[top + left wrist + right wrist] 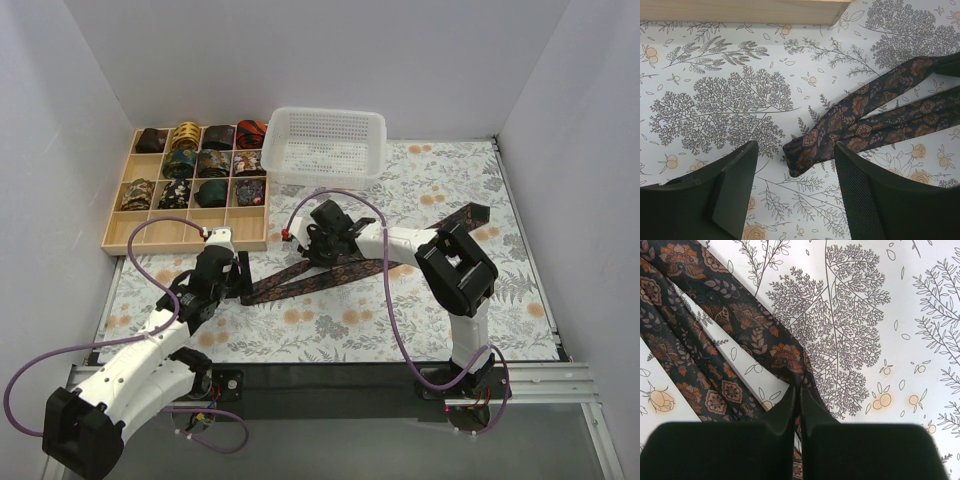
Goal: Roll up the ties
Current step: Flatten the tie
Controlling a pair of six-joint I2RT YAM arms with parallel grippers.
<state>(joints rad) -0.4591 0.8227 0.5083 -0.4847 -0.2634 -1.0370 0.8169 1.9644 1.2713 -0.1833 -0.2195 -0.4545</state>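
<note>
One tie (310,280), dark with an orange-brown print, lies folded in a long strip across the flowered tablecloth, its far end up near the right (470,213). My right gripper (322,250) is down on its middle. In the right wrist view the gripper (799,389) is shut, pinching a fold of the tie (750,320) between its tips. My left gripper (238,278) is raised over the tie's left end. In the left wrist view it (796,159) stands open, and the tip of the tie (807,150) lies on the table below its fingertips without touching either finger (735,185).
A gridded wooden tray (185,232) at the back left holds several rolled ties (200,165) in its upper compartments; its edge (740,12) shows close ahead of the left gripper. A white mesh basket (327,143) stands behind the right gripper.
</note>
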